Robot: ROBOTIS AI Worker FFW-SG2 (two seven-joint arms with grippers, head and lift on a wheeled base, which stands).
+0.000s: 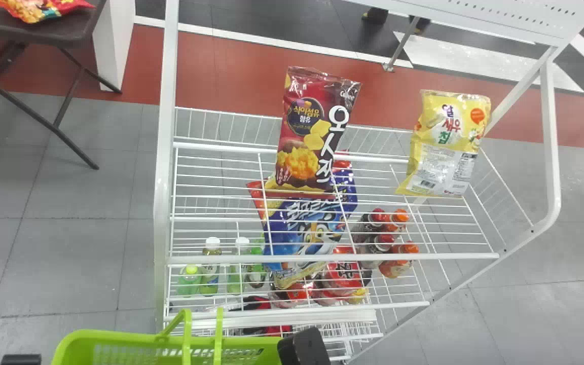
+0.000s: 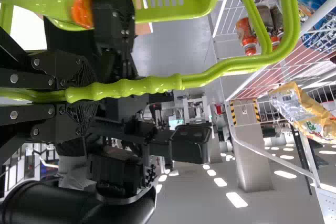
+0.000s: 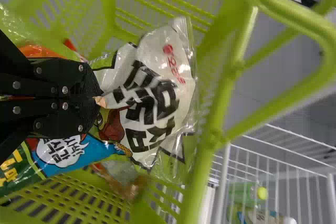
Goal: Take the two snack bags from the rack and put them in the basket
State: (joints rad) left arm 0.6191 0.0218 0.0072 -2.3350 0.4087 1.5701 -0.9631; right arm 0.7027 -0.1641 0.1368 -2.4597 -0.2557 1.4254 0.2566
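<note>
At the bottom edge of the head view, a black part of my right gripper's arm (image 1: 304, 347) stands beside the green basket (image 1: 135, 338). In the right wrist view my right gripper (image 3: 97, 98) is inside the basket (image 3: 231, 82), shut on the edge of a white-and-green snack bag (image 3: 149, 87). A blue-and-green bag (image 3: 63, 156) lies beside it. My left gripper (image 2: 79, 94) is shut on the basket's handle (image 2: 142, 86). On the rack's upper shelf stand a maroon snack bag (image 1: 312, 132) and, farther right, a yellow snack bag (image 1: 449, 144).
The white wire rack (image 1: 332, 257) has tall side posts. Below its upper shelf are a blue bag (image 1: 307, 228), green bottles (image 1: 211, 268), dark bottles with red caps (image 1: 373, 228) and red packs (image 1: 342, 279). A dark table (image 1: 43, 30) stands at the far left.
</note>
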